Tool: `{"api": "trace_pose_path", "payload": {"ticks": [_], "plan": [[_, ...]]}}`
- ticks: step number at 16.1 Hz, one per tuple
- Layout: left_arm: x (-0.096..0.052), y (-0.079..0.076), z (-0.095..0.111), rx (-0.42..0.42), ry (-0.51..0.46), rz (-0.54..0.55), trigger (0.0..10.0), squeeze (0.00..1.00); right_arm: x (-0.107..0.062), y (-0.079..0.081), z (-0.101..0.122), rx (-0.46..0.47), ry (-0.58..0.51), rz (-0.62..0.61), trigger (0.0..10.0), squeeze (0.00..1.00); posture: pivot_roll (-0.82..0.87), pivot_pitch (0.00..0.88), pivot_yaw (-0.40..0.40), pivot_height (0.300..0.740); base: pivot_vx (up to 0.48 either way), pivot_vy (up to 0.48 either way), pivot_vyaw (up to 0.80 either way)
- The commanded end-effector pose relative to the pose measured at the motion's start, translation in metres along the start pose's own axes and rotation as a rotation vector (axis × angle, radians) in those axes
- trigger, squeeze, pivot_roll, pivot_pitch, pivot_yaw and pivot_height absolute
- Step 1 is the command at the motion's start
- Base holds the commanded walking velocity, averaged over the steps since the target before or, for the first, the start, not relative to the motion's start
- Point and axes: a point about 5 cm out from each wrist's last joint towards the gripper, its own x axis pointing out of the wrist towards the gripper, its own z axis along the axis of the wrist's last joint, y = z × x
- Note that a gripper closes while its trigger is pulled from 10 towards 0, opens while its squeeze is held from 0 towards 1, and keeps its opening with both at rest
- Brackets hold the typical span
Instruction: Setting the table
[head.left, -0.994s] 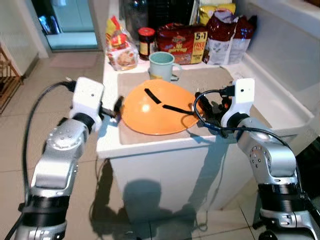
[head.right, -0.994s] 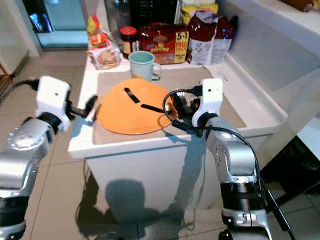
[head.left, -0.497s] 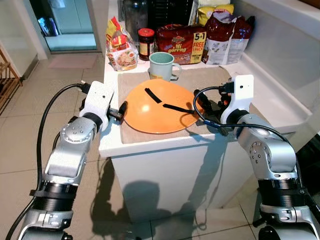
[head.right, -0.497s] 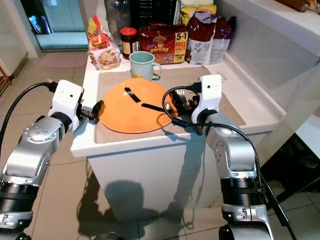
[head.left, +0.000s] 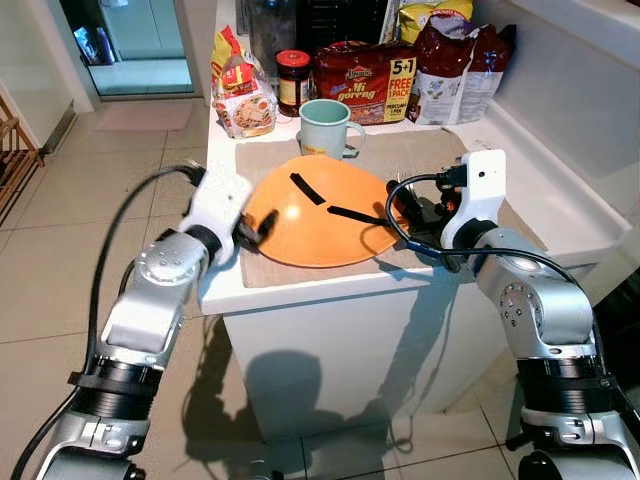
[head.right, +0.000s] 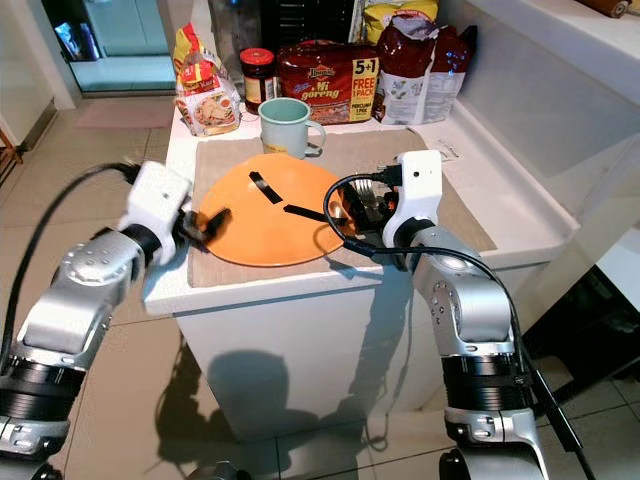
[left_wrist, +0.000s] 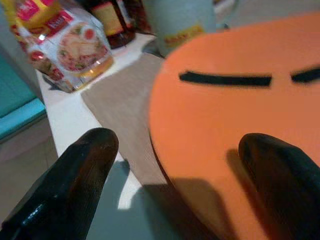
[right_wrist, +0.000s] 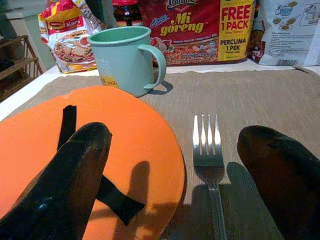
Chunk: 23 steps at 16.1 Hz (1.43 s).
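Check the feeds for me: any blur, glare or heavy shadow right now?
Left wrist view: soft all over, the plate and fingers smeared. Left eye view: left arm streaked, a bright glare spot on the plate. Right wrist view: sharp, fork crisp, finger shadows across plate and mat.

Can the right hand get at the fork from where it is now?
Probably yes. The right hand is open, one finger on each side of the fork, which lies bare on the placemat beside the orange plate.

Plate (head.left: 318, 212) on placemat (head.left: 400, 165); mug (head.left: 325, 128) behind
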Motion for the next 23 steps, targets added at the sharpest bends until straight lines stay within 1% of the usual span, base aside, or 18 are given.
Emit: {"api": "trace_pose_path", "payload": {"ticks": [1,4,7,8,9,10,11,12,13,14,15,16,17,18,19,21,22,23], "plan": [[0.000,-0.001,-0.008,0.028,0.038,-0.016,10.0,0.00,0.001,-0.002,0.003,-0.006,0.005,0.002,10.0,0.00,0.06,0.000,-0.006,0.740,0.000,0.000,0.00],[-0.001,0.002,-0.020,0.077,0.101,-0.007,10.0,0.00,0.001,-0.004,0.004,0.016,0.004,0.002,10.0,0.00,0.06,0.000,-0.006,0.740,0.000,0.000,0.00],[-0.003,-0.004,-0.026,0.075,0.077,-0.057,10.0,0.00,0.004,-0.007,0.005,0.082,-0.001,0.003,10.0,0.00,0.06,0.000,-0.010,0.740,0.000,0.000,0.00],[-0.004,-0.010,-0.028,0.059,0.053,-0.101,10.0,0.00,0.006,-0.009,0.005,0.127,-0.006,0.003,10.0,0.00,0.06,0.000,-0.009,0.740,0.000,0.000,0.00],[-0.005,-0.014,-0.031,0.057,0.052,-0.118,10.0,0.00,0.008,-0.012,0.005,0.158,-0.011,0.001,10.0,0.00,0.06,0.000,-0.009,0.740,0.000,0.000,0.00],[-0.006,-0.018,-0.037,0.046,0.055,-0.138,10.0,0.00,0.011,-0.017,0.006,0.214,-0.018,0.004,10.0,0.00,0.06,0.000,-0.009,0.740,0.000,0.000,0.00],[-0.007,-0.019,-0.041,0.038,0.066,-0.135,10.0,0.00,0.013,-0.018,0.006,0.292,-0.027,0.038,10.0,0.00,0.06,0.000,-0.010,0.740,0.000,0.000,0.00],[-0.006,-0.019,-0.042,0.033,0.070,-0.132,10.0,0.00,0.014,-0.018,0.006,0.322,-0.027,0.054,10.0,0.00,0.06,0.000,-0.012,0.740,0.000,0.000,0.00],[-0.007,-0.019,-0.045,0.019,0.060,-0.140,10.0,0.00,0.014,-0.019,0.006,0.405,-0.021,0.109,10.0,0.00,0.06,0.000,-0.014,0.740,0.000,0.000,0.00],[-0.007,-0.021,-0.046,0.014,0.050,-0.155,10.0,0.00,0.013,-0.019,0.006,0.466,-0.025,0.151,10.0,0.00,0.06,0.000,-0.014,0.740,0.000,0.000,0.00],[-0.008,-0.022,-0.046,0.011,0.040,-0.165,10.0,0.00,0.012,-0.019,0.005,0.507,-0.023,0.189,10.0,0.25,0.06,0.000,-0.014,0.740,0.000,0.000,0.00],[-0.009,-0.023,-0.047,0.003,0.032,-0.177,10.0,0.00,0.011,-0.020,0.003,0.564,-0.014,0.237,10.0,0.76,0.06,0.000,-0.014,0.740,0.000,0.000,0.00],[-0.009,-0.024,-0.047,0.002,0.028,-0.184,10.0,0.00,0.011,-0.020,0.001,0.601,-0.013,0.265,10.0,0.92,0.06,0.000,-0.014,0.740,0.000,0.000,0.00],[-0.009,-0.025,-0.047,-0.004,0.021,-0.191,10.0,0.00,0.011,-0.022,-0.002,0.652,-0.006,0.280,10.0,1.00,0.06,0.000,-0.011,0.740,0.000,0.000,0.00],[-0.009,-0.025,-0.047,-0.009,0.015,-0.193,10.0,0.00,0.012,-0.024,-0.007,0.681,0.009,0.275,10.0,1.00,0.06,0.000,-0.011,0.740,0.000,0.000,0.00],[-0.009,-0.025,-0.047,-0.016,0.004,-0.200,10.0,0.00,0.014,-0.026,-0.018,0.684,0.068,0.251,10.0,1.00,0.06,0.000,-0.012,0.740,0.000,0.000,0.00],[-0.010,-0.025,-0.047,-0.020,-0.001,-0.204,10.0,0.00,0.015,-0.023,-0.021,0.712,0.090,0.276,10.0,1.00,0.06,0.000,-0.013,0.740,0.000,0.000,0.00],[-0.010,-0.025,-0.047,-0.020,-0.001,-0.206,10.0,0.00,0.016,-0.022,-0.022,0.718,0.095,0.278,10.0,0.97,0.06,0.000,-0.013,0.740,0.000,0.000,0.00]]}}
